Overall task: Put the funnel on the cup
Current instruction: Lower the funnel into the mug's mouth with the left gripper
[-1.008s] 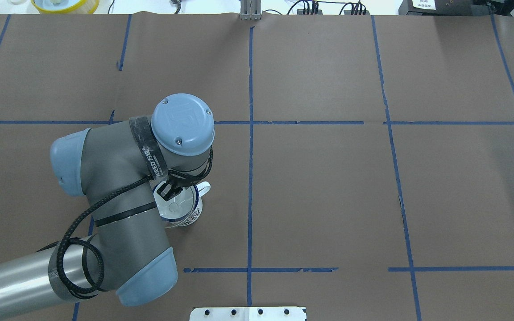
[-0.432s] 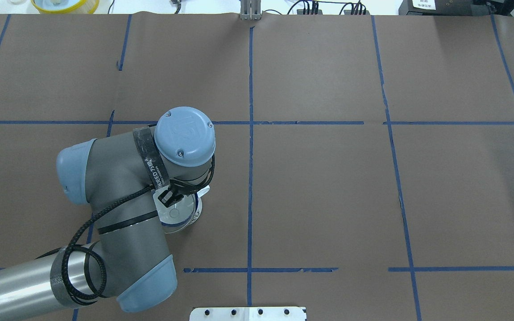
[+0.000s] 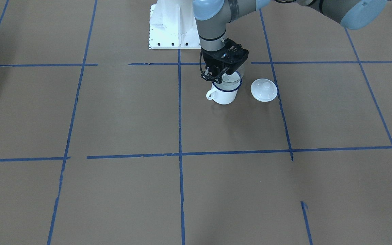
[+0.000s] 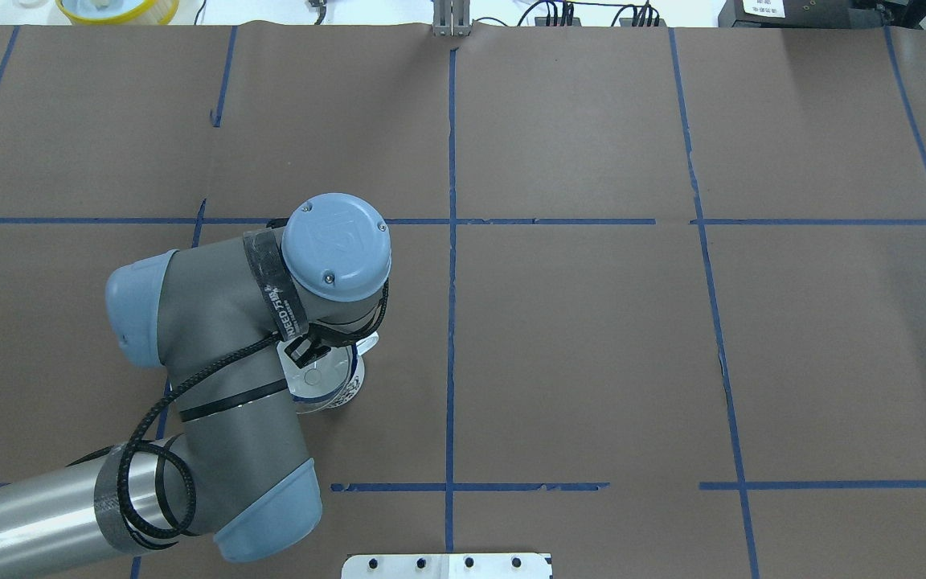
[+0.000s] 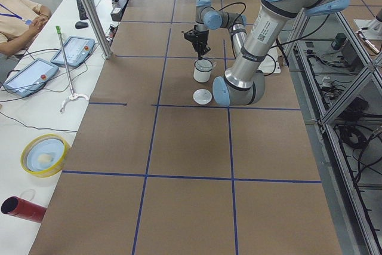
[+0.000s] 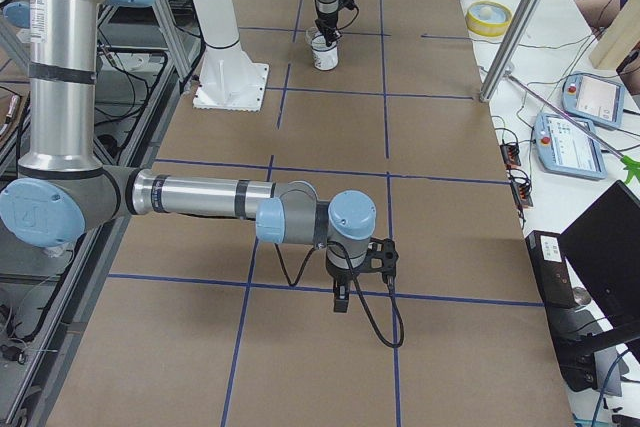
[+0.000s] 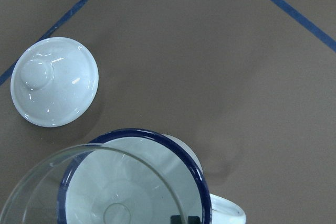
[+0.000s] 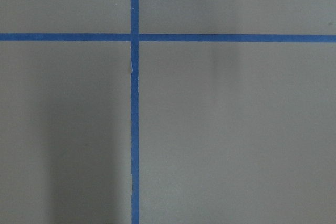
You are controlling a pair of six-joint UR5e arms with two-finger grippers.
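Note:
The white enamel cup (image 3: pixel 224 96) with a dark blue rim stands upright on the brown table, left of centre in the overhead view (image 4: pixel 348 388). The clear funnel (image 3: pixel 232 77) sits in the cup's mouth, tilted, its spout inside. My left gripper (image 3: pixel 221 77) is directly above the cup and shut on the funnel's rim. In the left wrist view the funnel's clear rim (image 7: pixel 37 182) overlaps the cup's blue rim (image 7: pixel 147 132). My right gripper (image 6: pixel 340 295) hangs over bare table far away; it is open.
A white round knobbed lid (image 3: pixel 264 90) lies flat on the table just beside the cup, also in the left wrist view (image 7: pixel 55 80). The robot's white base plate (image 3: pixel 170 30) is behind the cup. Blue tape lines cross the table.
My left wrist has moved a little toward the robot and lower, bringing the funnel down from above the cup into its mouth. The cup has not moved.

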